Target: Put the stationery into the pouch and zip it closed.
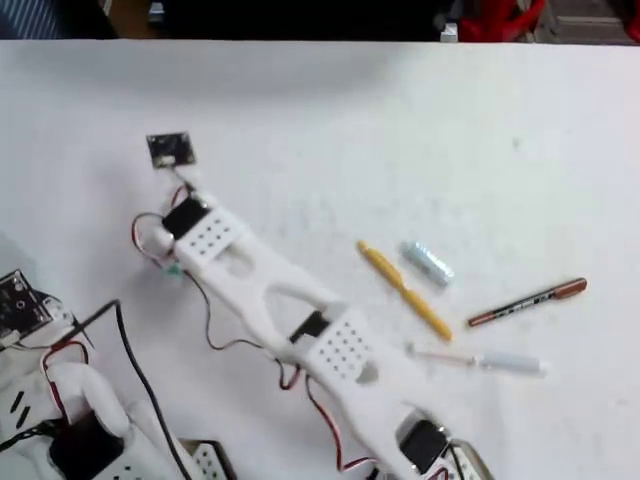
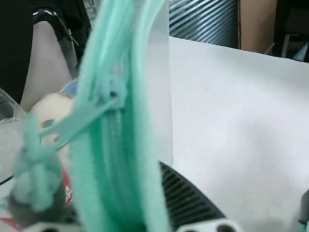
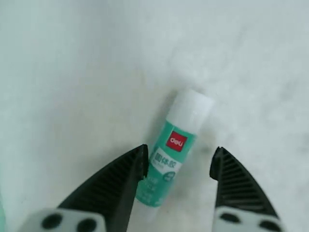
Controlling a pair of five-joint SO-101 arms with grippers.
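Observation:
A clear pouch with a mint-green zipper stands upright close in the left wrist view, and my left gripper is shut on its zipper edge. The zipper pull hangs to one side. A glue stick with a white cap and green label lies flat on the table. My right gripper is open just above it, one finger on each side of its lower half. In the high view the right arm stretches to the table's left middle, with a bit of the glue stick showing under it.
To the right of the arm lie a yellow pen, a small pale blue piece, a brown marker and a white pen. The left arm sits at the near left corner with loose cables.

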